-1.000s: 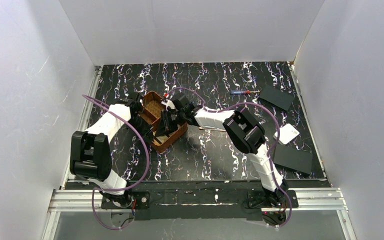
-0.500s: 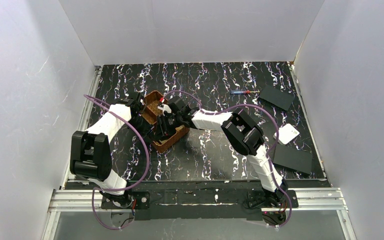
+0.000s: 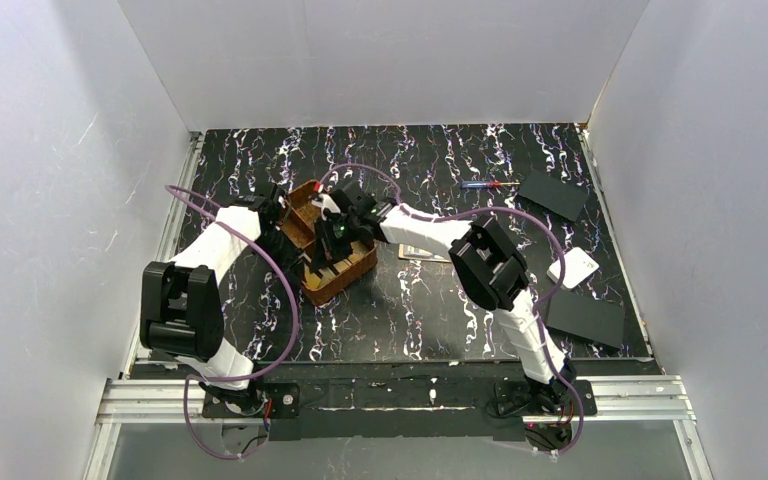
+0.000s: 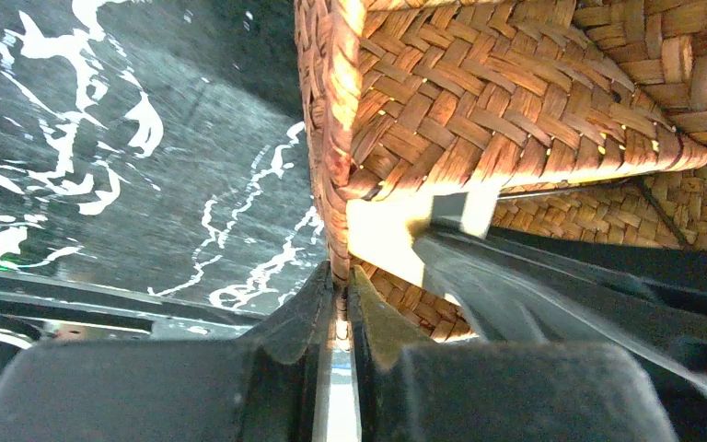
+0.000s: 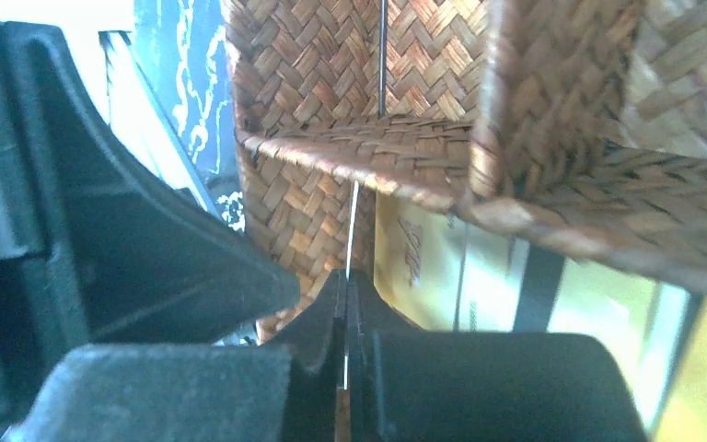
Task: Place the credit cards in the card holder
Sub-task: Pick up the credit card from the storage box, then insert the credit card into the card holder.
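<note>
My left gripper (image 4: 336, 281) is shut on the side wall of the brown woven tray (image 4: 405, 120); from the top it sits at the tray's left side (image 3: 293, 243). My right gripper (image 5: 345, 281) is shut on a thin credit card (image 5: 353, 221), seen edge-on, held upright over the tray's near compartment (image 5: 377, 147). More gold credit cards (image 5: 442, 267) lie in that compartment. From the top the right gripper (image 3: 335, 232) hangs over the tray (image 3: 348, 276). The beige folding card holder does not clearly show; a pale flat thing (image 3: 418, 250) lies half hidden under the right arm.
Two black flat plates lie at the right, one far (image 3: 553, 193) and one near (image 3: 585, 318). A white square box (image 3: 573, 267) sits between them. A small pen-like tool (image 3: 485, 184) lies at the back. White walls close in three sides.
My right gripper has stayed over the woven tray and shut on the card. The left gripper has stayed on the tray wall.
</note>
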`<action>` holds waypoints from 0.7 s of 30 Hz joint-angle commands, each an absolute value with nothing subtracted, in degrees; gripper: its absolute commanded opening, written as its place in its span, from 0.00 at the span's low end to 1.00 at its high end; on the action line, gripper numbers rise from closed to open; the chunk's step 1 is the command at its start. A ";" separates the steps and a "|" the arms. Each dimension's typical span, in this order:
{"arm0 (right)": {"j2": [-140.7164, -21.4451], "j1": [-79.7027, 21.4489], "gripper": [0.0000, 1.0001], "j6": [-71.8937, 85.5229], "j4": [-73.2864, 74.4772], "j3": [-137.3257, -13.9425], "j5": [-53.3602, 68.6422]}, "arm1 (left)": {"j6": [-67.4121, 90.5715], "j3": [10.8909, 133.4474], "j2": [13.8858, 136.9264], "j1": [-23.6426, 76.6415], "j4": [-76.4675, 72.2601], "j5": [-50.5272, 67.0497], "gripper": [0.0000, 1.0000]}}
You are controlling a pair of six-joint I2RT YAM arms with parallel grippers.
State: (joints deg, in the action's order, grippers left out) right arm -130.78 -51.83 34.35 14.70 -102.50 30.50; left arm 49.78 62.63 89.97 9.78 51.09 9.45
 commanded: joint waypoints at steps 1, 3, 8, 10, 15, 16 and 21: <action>-127.14 -47.25 0.01 36.62 14.52 -106.62 32.22 | 42.84 65.32 90.15 8.23 57.05 5.32 0.00; -126.39 -45.58 0.01 39.16 12.83 -106.25 35.04 | 41.14 65.86 90.24 7.90 58.76 3.81 0.00; -125.28 -41.84 0.01 45.08 12.14 -106.19 43.39 | 38.50 67.20 91.42 6.72 60.83 3.68 0.00; -124.19 -40.32 0.01 50.53 7.12 -103.90 47.20 | 37.70 67.86 91.98 6.70 61.63 3.99 0.05; -121.70 -38.56 0.01 69.93 -14.74 -94.78 55.04 | 38.44 70.39 91.16 6.70 62.79 6.14 0.26; -120.80 -38.17 0.01 75.98 -20.65 -92.34 55.78 | 38.83 71.55 91.14 6.68 63.29 7.22 0.31; -118.19 -35.00 0.01 102.17 -48.65 -81.25 56.76 | 40.71 76.82 90.24 6.68 67.23 9.43 0.49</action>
State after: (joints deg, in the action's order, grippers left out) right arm -122.28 -36.82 75.46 -18.61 -87.96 52.93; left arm 39.70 72.40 92.36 6.70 62.06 7.16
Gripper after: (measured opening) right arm 0.032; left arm 0.451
